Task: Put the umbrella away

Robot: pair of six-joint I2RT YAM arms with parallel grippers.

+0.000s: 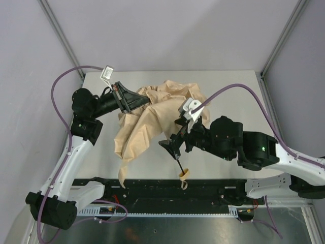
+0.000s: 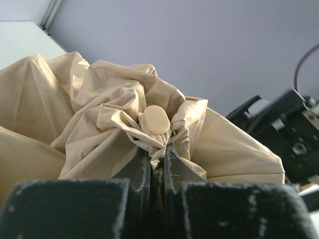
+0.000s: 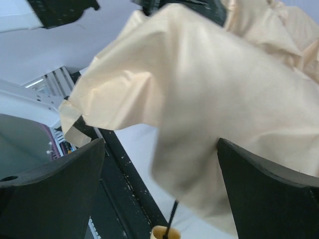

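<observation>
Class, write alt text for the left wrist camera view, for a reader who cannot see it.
The left gripper has its fingers shut on bunched beige fabric of the umbrella, just below its round tan cap. The right arm shows dark at the right edge.

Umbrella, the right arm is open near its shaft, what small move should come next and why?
Probably close the right fingers on the black shaft just below the canopy. They stand wide open with the shaft showing between them, while the left fingers pinch the umbrella fabric by its tip cap, so a second hold seems needed.
</observation>
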